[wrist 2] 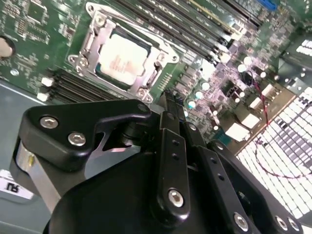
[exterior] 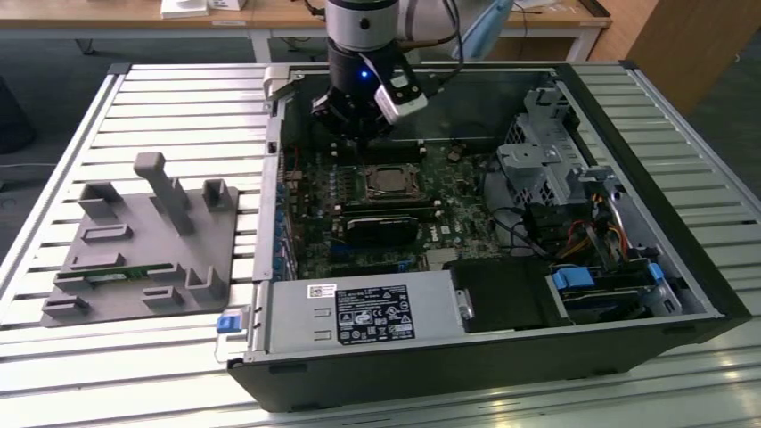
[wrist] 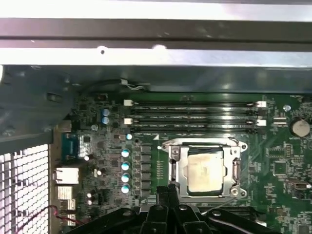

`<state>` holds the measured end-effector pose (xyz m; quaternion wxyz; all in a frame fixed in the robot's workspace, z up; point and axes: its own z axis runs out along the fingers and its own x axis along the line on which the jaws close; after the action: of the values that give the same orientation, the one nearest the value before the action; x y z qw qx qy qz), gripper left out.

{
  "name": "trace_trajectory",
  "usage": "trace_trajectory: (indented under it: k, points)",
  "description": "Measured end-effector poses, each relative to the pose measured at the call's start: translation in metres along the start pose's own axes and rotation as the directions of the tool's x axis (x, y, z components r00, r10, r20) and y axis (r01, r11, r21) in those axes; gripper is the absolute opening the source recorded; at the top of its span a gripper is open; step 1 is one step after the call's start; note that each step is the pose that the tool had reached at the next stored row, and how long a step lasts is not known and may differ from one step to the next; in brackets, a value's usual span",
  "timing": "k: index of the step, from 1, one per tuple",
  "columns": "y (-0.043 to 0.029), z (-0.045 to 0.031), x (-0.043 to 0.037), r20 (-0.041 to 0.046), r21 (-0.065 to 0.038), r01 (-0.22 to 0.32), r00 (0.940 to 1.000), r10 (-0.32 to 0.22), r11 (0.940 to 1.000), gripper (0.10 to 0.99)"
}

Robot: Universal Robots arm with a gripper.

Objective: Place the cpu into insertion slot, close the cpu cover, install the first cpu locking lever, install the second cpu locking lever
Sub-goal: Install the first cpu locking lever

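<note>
The cpu [exterior: 387, 184] [wrist 2: 122, 56] [wrist: 204, 173] lies flat in the insertion slot [wrist: 235, 191] on the green board, its pale metal top facing up. The silver cpu cover [wrist 2: 92, 39] [wrist: 174, 161] is folded down around it as a frame. In the exterior view my gripper [exterior: 356, 134] hangs just behind the socket, a little above the board. In both wrist views its black fingers [wrist 2: 168, 105] [wrist: 165, 192] point at the socket's edge and stand pressed together with nothing between them.
Long black memory slots [wrist: 195, 117] run beside the socket. A black card [exterior: 380, 223] sits in front of it, then the power supply [exterior: 356, 316]. Drive cage [exterior: 547, 152] and cables fill the exterior view's right. A grey fixture plate [exterior: 143, 241] lies outside the case.
</note>
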<state>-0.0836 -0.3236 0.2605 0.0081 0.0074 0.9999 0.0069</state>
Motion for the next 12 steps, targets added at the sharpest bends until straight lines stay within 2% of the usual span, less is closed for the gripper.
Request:
trace_trajectory:
  k: [5, 12]
  points:
    - [0.006, 0.0009, 0.0098, 0.0007, 0.0, 0.0, 1.0, 0.0, 1.0, 0.11]
    - [0.0204, 0.0035, 0.0181, 0.0007, 0.0, 0.0, 1.0, 0.0, 1.0, 0.11]
